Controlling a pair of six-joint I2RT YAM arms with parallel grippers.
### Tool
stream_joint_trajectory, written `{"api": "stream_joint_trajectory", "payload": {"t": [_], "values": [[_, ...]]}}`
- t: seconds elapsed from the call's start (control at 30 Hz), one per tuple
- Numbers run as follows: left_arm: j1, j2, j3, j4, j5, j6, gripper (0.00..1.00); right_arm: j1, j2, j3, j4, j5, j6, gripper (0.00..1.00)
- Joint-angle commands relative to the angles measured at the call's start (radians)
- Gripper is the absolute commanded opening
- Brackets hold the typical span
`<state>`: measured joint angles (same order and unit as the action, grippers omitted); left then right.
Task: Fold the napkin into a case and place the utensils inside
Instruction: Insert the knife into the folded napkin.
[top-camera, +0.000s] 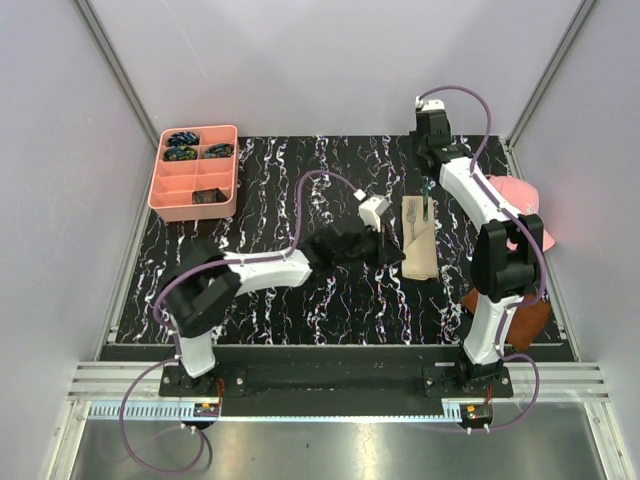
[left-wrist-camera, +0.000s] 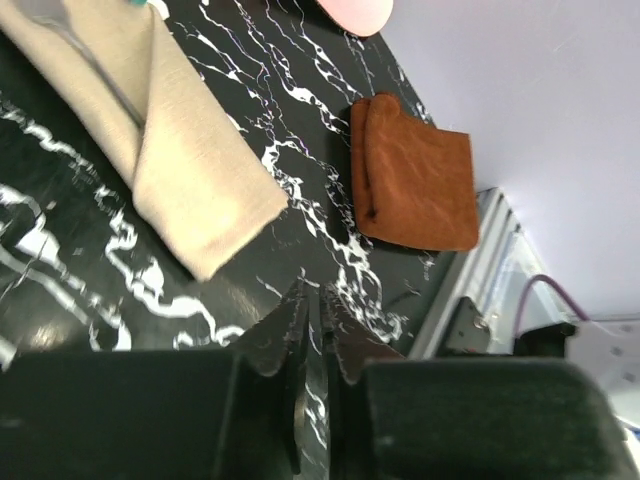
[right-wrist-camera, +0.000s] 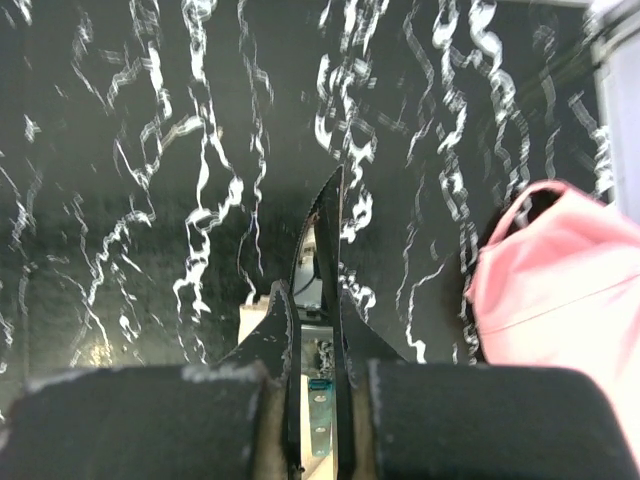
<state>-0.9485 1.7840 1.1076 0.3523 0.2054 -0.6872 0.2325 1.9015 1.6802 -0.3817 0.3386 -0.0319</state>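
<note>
The napkin (top-camera: 420, 255) lies folded into a narrow tan strip right of the table's centre, and its end shows in the left wrist view (left-wrist-camera: 170, 150). A silvery fork (top-camera: 412, 228) rests along its upper part. My left gripper (top-camera: 392, 250) sits just left of the strip. Its fingers (left-wrist-camera: 312, 300) are shut with only a slit between them and nothing held. My right gripper (top-camera: 427, 185) hangs above the napkin's far end, shut (right-wrist-camera: 312, 300) on a knife (right-wrist-camera: 330, 230). The serrated blade sticks out past the fingertips. A corner of the napkin (right-wrist-camera: 250, 312) shows beneath.
A pink compartment tray (top-camera: 160, 190) with small dark blue-green items (top-camera: 183, 140) stands at the back left. A pink cap (top-camera: 520, 195) lies at the right edge. A brown suede-like square (left-wrist-camera: 415, 185) lies near the right arm's base, by the front rail.
</note>
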Motion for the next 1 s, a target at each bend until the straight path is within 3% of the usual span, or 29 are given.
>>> {"api": "stream_joint_trajectory", "payload": {"t": [0.0,0.1,0.3,0.57,0.77,0.97], "values": [[-0.018,0.103,0.083,0.171,0.002,0.057,0.06,-0.018,0.046,0.085,-0.051,-0.039,0.026,0.00],[-0.019,0.189,0.144,0.175,0.040,0.015,0.00,-0.036,0.080,0.108,-0.056,-0.059,0.050,0.00],[-0.021,0.296,0.221,0.178,0.097,-0.038,0.00,-0.061,0.120,0.139,-0.069,-0.095,0.063,0.00],[-0.036,0.325,0.199,0.201,0.117,-0.057,0.00,-0.073,0.146,0.144,-0.100,-0.151,0.066,0.00],[-0.038,0.357,0.155,0.290,0.134,-0.175,0.00,-0.079,0.191,0.191,-0.160,-0.184,0.066,0.00],[-0.039,0.394,0.170,0.277,0.147,-0.213,0.00,-0.085,0.225,0.230,-0.215,-0.222,0.058,0.00]]}}
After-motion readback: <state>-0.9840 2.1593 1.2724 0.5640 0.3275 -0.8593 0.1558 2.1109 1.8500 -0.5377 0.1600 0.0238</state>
